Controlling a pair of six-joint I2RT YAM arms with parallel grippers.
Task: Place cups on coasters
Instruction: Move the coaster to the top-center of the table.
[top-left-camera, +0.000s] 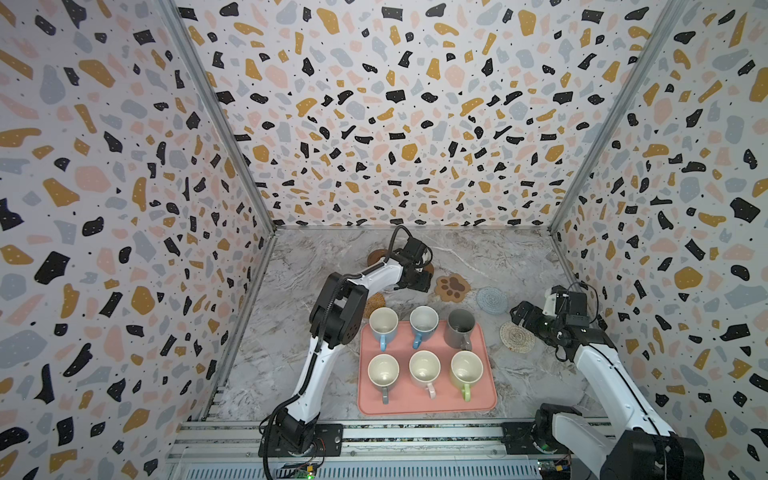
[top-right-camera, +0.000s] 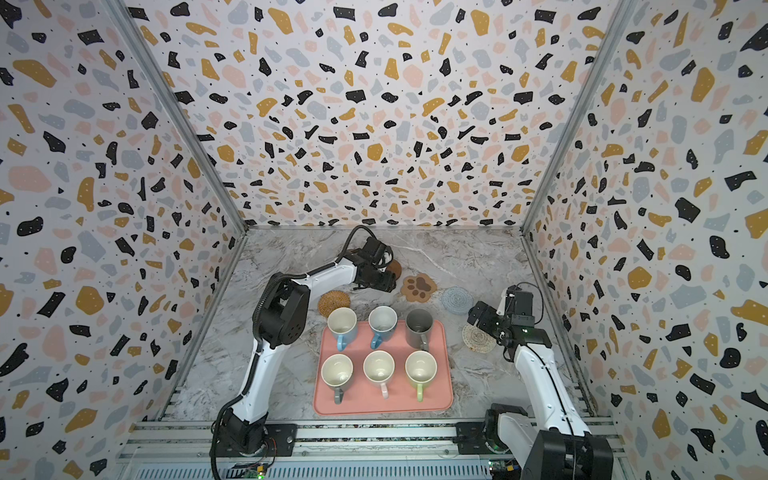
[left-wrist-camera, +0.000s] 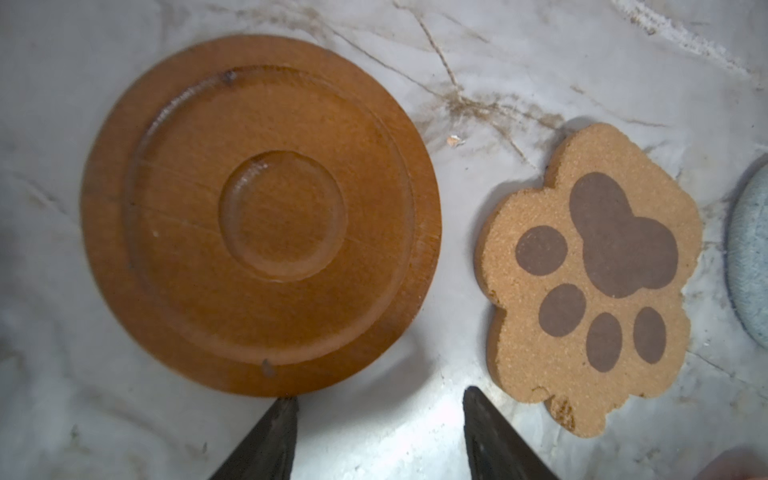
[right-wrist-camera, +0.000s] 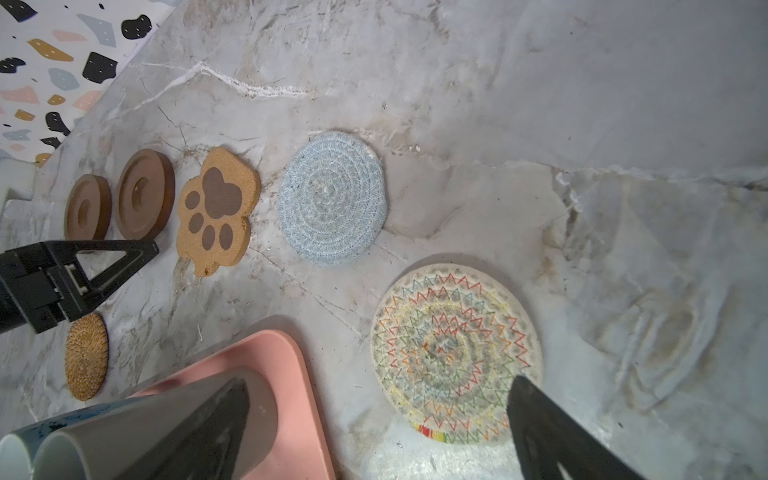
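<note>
My left pincer is about half open with nothing between its fingers, only bare marble tabletop. It hovers low, tips pointing down. Just off one tip lies a wooden disc, flat and empty. Off the other tip is the paw-shaped coaster, close beside the disc but not touching it.

My right pincer is spread as wide as it goes and is holding nothing either. It hangs over the edge of the whitish patterned round, by the corner of the pink tray.

Going outward, the grey-blue woven round sits between the patterned one and the paw. A second wooden disc is at the far end of that row, and the rattan round is near the tray's far left corner. All six coasters are bare.

The cups are all on the tray, upright, handles toward my base. In the back row there's a light blue mug, a second light blue mug and the taller dark grey mug. In the front row there's a grey mug, a pink mug and a light green mug.
</note>
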